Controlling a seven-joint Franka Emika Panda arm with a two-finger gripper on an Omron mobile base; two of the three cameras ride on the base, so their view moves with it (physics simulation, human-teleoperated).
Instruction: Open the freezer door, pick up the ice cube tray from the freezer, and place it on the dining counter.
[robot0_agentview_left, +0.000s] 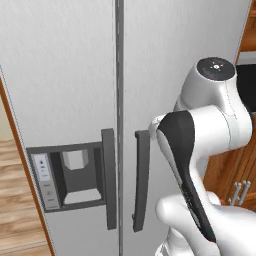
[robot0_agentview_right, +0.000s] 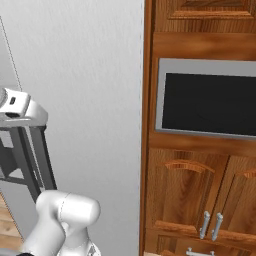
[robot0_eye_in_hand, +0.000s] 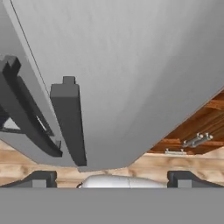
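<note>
While the gripper hangs wide open and empty before the closed fridge, the freezer door beyond looks heavy and rigid, best hooked by its stiff dark handle beside the dispenser.

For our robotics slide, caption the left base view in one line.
White arm faces the shut freezer door, its dispenser panel beside two dark handles.
</note>
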